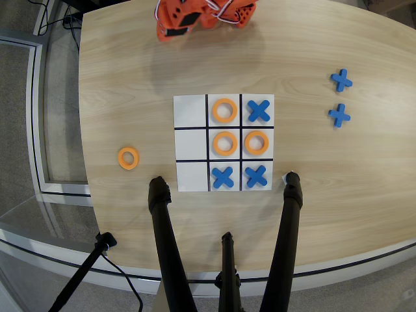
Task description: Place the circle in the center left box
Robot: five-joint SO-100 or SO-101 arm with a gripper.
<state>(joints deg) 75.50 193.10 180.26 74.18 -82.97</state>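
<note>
Black tripod legs [168, 253] rise closest to the lens in the overhead view, splaying up from the near edge of the counter [130, 78] toward the board [223, 143]. That board is a white three-by-three grid ruled in black, lying mid-counter. Its far row holds an orange ring [224, 110] in the middle cell and a blue X [259, 111] at the right. Its middle row has a second ring [225, 143] in the centre cell and the circle [256, 143] lying flat inside the center right box [266, 132], the right-hand cell of that row as the overhead view shows it. Two more blue pieces [223, 177] [256, 176] fill the middle and right cells of the near row; the whole left column is bare white. One spare ring [129, 158] lies on the wood to the left of the board, well apart from it. Two blue crosses [341, 80] [338, 116] rest far off to the right. At the far edge the orange arm [195, 18] is folded up; its tool is not distinguishable there, so I cannot tell how far it is open or whether it holds anything.
</note>
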